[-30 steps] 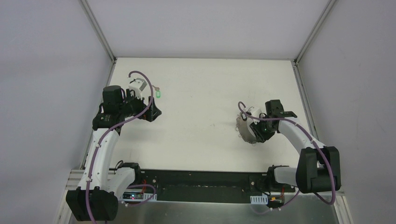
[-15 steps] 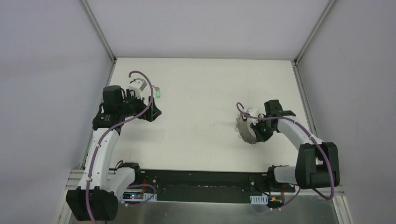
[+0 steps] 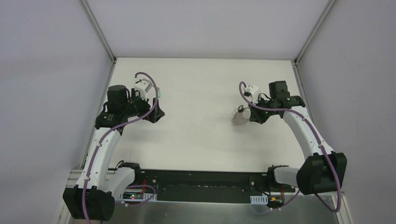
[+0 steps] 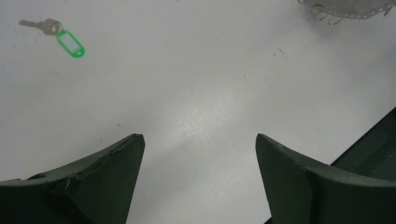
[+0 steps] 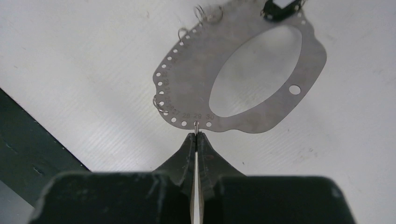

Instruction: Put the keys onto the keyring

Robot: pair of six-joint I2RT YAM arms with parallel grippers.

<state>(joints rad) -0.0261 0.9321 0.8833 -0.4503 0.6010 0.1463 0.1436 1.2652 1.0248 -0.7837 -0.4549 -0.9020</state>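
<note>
The key (image 4: 49, 26) is small and silver, with a green plastic tag (image 4: 71, 44), and lies flat on the white table. In the top view only its green tag (image 3: 159, 93) shows, just past my left gripper (image 3: 155, 111). That left gripper (image 4: 198, 136) hovers open and empty, with the key ahead and to its left. The keyring (image 5: 261, 70) is a flat silver loop with a big oval opening, numbered holes, small wire rings and a black tag (image 5: 279, 9). My right gripper (image 5: 196, 134) is shut on one small wire ring at its rim. The keyring (image 3: 239, 117) hangs off the table.
A black strip (image 3: 201, 179) runs along the table's near edge by the arm bases and shows in the right wrist view's lower left (image 5: 28, 154). Grey walls enclose the table on three sides.
My right gripper closed on the keyring's small ring and lifted it up and toward the back of the table. My left arm shifted slightly to the right, still open.
</note>
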